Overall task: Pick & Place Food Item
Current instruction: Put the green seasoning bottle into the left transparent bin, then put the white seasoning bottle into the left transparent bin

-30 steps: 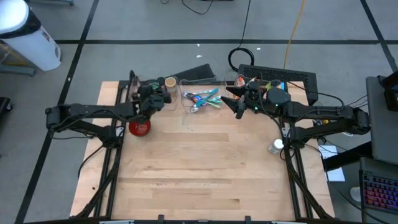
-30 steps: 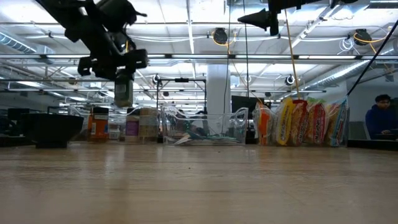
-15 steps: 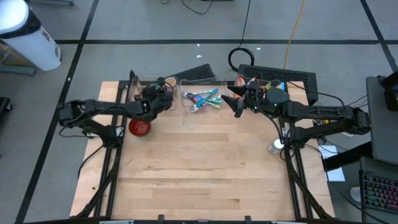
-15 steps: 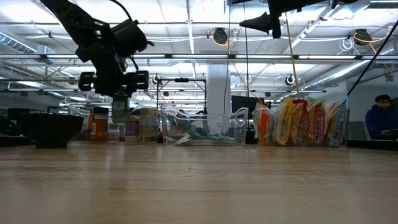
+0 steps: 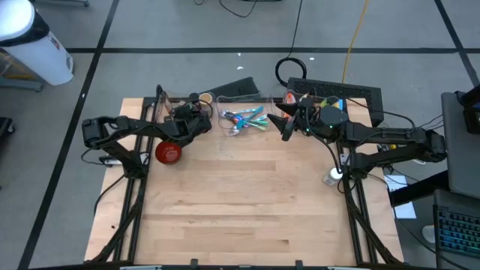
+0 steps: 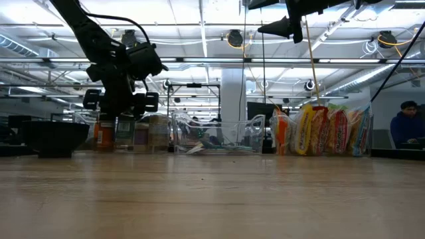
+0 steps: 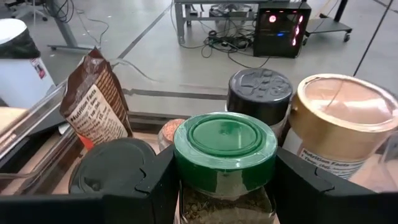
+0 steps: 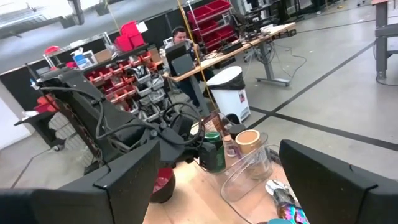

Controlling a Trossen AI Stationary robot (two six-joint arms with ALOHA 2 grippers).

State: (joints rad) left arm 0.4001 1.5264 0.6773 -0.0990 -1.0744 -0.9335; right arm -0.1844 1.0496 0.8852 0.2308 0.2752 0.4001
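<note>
Left arm reaches along the table's far left side; left gripper is clamped on a green-lidded jar, fingers pressed vs. both sides of the jar just under the lid. In the low view the jar hangs upright in the gripper, at the level of the other containers in the back row; can't tell if it touches the tabletop. Around it per left wrist view: brown paper bag, a black-lidded container just beside the jar, another black-lidded jar behind, and a gold-lidded tub w/ a nutrition label. A red bowl sits on the table near the left arm, nearer the front than the gripper. Center back: clear plastic bin w/ colorful utensils inside. Right of that, right gripper hovers high above the table's far edge, fingers spread wide apart, holding nothing. Behind it, a row of mixed-color snack bags. Far right in the low view, a person sits in the room beyond the table.
</note>
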